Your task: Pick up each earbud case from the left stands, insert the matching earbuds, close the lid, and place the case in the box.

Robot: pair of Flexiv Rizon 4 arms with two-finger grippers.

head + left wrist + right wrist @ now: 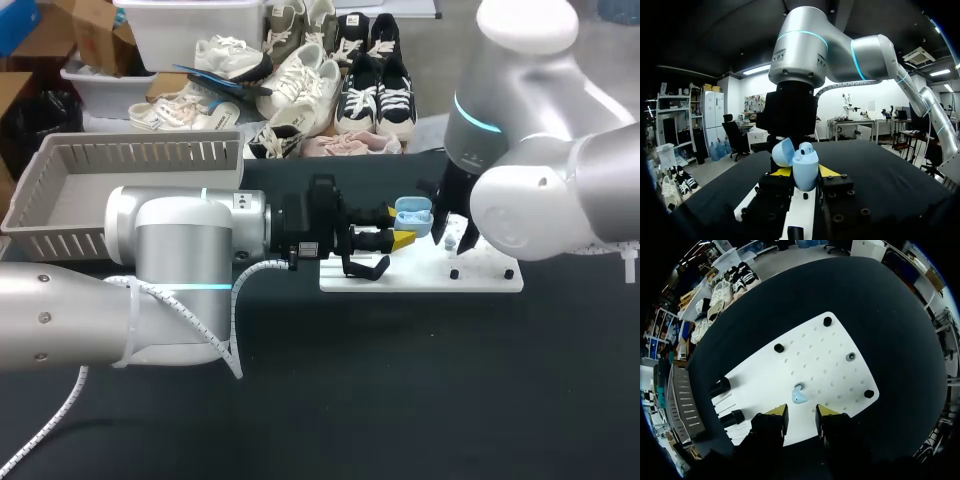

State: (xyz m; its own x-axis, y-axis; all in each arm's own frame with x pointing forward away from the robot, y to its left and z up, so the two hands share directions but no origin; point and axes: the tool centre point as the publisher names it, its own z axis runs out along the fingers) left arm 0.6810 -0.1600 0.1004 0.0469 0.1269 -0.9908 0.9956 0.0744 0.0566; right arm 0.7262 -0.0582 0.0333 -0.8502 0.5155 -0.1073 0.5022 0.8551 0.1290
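Left wrist view is showing the left gripper (805, 173) pinching the open earbud case (805, 167) between its yellow tips. The case is probably light, hard and slick, so holding it low on the body is advisable. The right gripper (801, 412) is hanging spread and empty, the loose earbud (799, 396) lying just ahead of its tips on the white board (832, 357), which is covering part of the black table (880, 305).
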